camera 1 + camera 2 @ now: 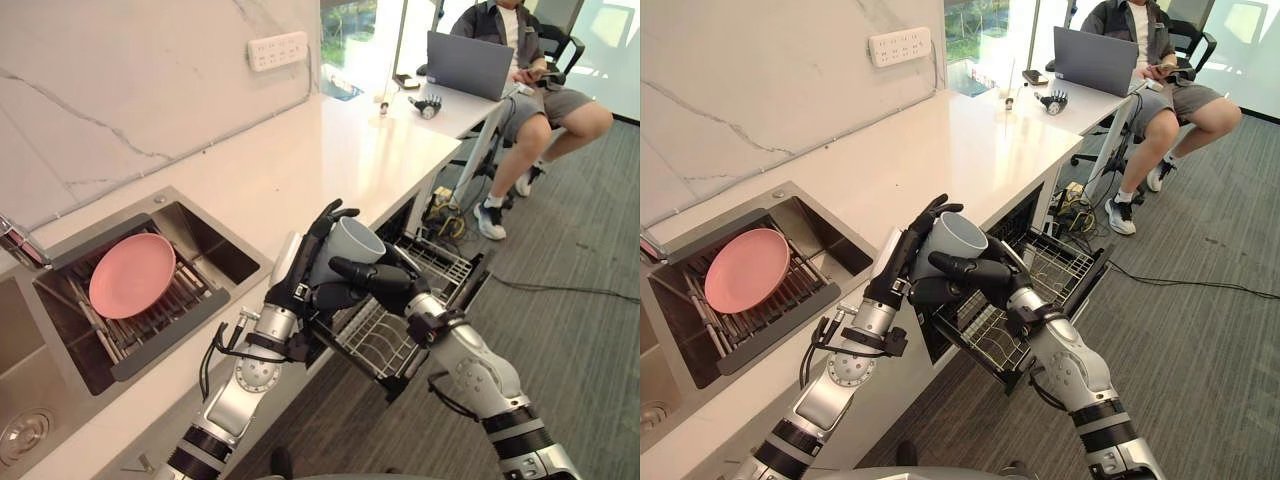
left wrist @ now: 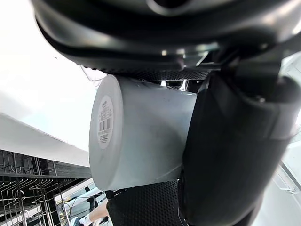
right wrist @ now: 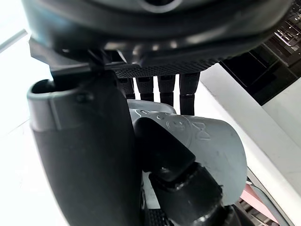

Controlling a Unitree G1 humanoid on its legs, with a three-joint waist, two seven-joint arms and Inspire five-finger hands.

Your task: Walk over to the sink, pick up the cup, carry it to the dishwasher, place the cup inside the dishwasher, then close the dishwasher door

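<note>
Cup (image 1: 350,245) is off the sink and in the air, just past the counter's (image 1: 330,150) front edge and above the near corner of the pulled-out dishwasher rack (image 1: 405,325).

Left hand (image 1: 300,275) holds it, fingers curled over the far side and rim. Right hand (image 1: 385,283) grips the cup too, thumb across the near side and fingers around the other side.

Progress, as I judge it: pickup is done, carry is still under way. Still to do are setting the cup in the rack, pushing the rack in and shutting the door.

Cup is pale grey, smooth-walled and tilted, mouth up and away from the robot. No handle seen. A sticker sits on its base (image 2: 104,120).

Behind, a pink plate (image 1: 132,274) leans in the sink (image 1: 215,232) — a seated person (image 1: 530,95) is at the counter's far end.
</note>
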